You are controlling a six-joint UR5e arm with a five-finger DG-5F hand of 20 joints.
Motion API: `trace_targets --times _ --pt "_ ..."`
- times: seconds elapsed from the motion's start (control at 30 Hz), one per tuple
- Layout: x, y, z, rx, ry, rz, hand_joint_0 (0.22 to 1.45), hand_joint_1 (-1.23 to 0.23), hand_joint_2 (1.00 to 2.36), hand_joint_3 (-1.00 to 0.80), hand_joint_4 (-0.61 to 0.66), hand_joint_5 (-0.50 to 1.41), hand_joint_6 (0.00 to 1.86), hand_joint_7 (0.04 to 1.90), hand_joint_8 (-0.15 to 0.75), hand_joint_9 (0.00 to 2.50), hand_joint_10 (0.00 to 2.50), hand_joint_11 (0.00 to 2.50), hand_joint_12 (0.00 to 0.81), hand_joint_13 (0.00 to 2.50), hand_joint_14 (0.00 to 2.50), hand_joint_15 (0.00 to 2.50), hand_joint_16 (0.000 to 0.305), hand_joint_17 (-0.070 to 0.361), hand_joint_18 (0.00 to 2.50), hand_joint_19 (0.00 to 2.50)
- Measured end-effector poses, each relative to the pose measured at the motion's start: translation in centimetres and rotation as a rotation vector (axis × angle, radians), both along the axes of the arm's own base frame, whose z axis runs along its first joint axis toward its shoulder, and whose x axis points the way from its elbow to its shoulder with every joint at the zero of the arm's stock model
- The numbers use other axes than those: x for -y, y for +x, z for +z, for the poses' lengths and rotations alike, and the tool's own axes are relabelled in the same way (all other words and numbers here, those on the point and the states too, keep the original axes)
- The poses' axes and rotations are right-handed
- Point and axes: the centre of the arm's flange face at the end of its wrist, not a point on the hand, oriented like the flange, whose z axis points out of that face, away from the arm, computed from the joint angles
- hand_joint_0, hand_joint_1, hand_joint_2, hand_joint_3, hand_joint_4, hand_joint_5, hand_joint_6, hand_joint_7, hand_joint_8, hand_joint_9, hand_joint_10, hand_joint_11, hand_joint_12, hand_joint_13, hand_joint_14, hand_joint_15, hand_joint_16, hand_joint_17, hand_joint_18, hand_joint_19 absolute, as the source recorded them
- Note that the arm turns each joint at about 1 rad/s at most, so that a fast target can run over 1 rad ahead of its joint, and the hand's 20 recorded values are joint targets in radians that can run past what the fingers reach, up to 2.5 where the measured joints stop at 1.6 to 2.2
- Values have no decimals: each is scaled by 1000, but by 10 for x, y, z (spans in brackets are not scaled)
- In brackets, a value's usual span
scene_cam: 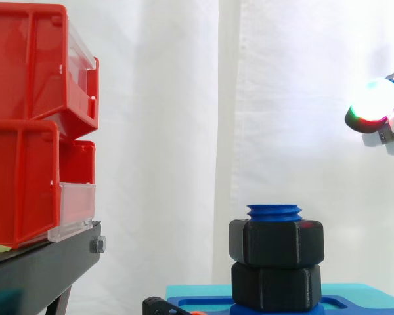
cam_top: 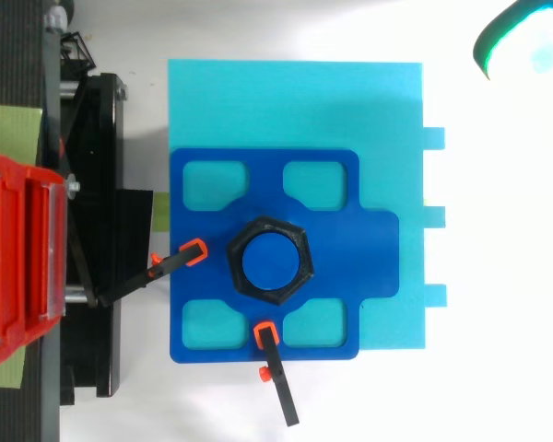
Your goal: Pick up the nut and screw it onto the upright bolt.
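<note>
A blue upright bolt (scene_cam: 274,212) stands on a dark blue plate (cam_top: 350,239). Two black hex nuts sit on it, one above the other: the upper nut (scene_cam: 276,243) near the bolt's top, the lower nut (scene_cam: 276,286) just above the plate. From above, the nut (cam_top: 269,260) rings the blue bolt top (cam_top: 269,261). The hand (scene_cam: 379,108) is at the far right, well above and to the right of the bolt, with a glowing fingertip (cam_top: 525,41) at the top right corner. It touches nothing.
Red bins (scene_cam: 33,125) are stacked on a black stand (scene_cam: 39,262) at the left. The blue plate rests on a light blue base (cam_top: 295,101). Two black clamps with orange tips (cam_top: 194,253) (cam_top: 265,333) hold the plate's left and front edges.
</note>
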Motion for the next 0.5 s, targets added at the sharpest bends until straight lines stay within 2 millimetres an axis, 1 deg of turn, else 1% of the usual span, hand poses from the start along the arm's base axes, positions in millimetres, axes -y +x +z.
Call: trace_targets --times 0.13,0.23,0.3,0.4,0.5 --pt "0 0 0 2 2 -1 463 -394 1000 -500 151 -239 502 748 220 20 0 0 340 0 0 0 45 101 0 0" --pt "0 0 0 2 3 -2 465 -403 1000 -500 150 -238 502 702 220 34 0 0 339 0 0 0 45 101 0 0" --pt "0 0 0 2 3 -2 465 -402 1000 -500 158 -238 502 740 218 18 0 0 338 0 0 0 45 101 0 0" --pt "0 0 0 2 3 -2 466 -409 1000 -500 152 -238 502 700 218 27 0 0 337 0 0 0 45 101 0 0" --pt "0 0 0 2 3 -2 466 -411 1000 -500 159 -238 502 735 215 16 0 0 335 0 0 0 45 101 0 0"
